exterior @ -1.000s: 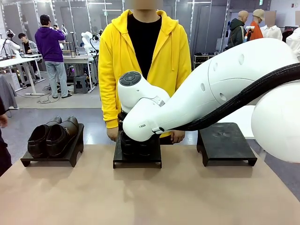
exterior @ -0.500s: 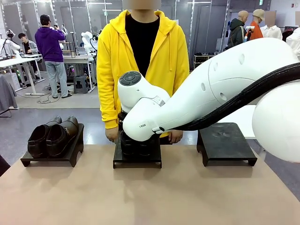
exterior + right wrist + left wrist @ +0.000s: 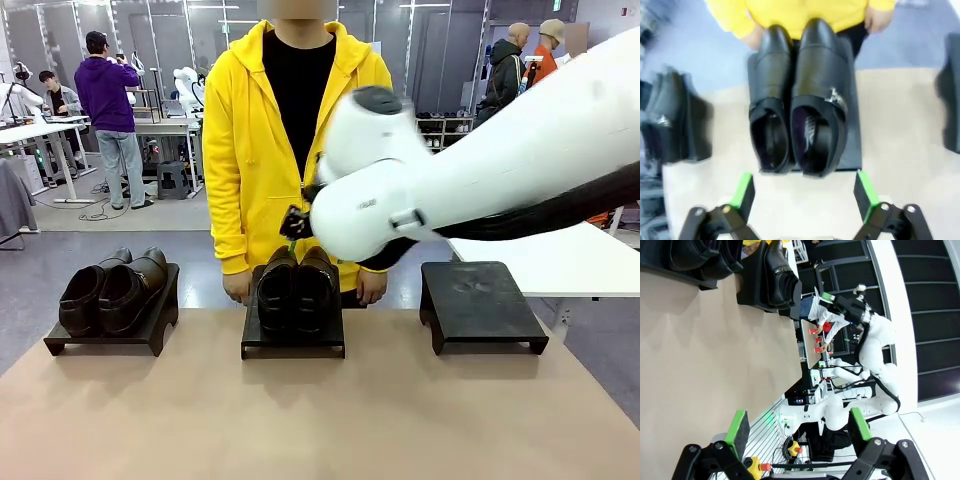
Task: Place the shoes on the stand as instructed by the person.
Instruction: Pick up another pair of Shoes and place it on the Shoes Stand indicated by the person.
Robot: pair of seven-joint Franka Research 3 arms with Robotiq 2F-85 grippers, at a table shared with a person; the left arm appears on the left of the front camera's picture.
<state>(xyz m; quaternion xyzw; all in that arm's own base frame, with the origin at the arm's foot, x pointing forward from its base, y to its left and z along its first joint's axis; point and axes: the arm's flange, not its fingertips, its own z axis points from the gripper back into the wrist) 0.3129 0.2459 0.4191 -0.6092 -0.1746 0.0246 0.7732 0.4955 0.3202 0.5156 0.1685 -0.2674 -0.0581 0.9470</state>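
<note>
Buckled pair (image 3: 799, 125) was seated on the middle stand (image 3: 293, 335) — right gripper (image 3: 803, 196) was seen wide open, empty, above its heel end.
Glossy leather was judged stiff, slick — heel collars best pinched. Right stand (image 3: 483, 305) was bare; left gripper (image 3: 798, 428) gaped, well clear.

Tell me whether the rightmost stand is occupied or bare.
Bare. In the front view the right stand carries nothing on its top, while the middle stand and the left stand each hold a pair of shoes.

Frontal overview, two close wrist views
</note>
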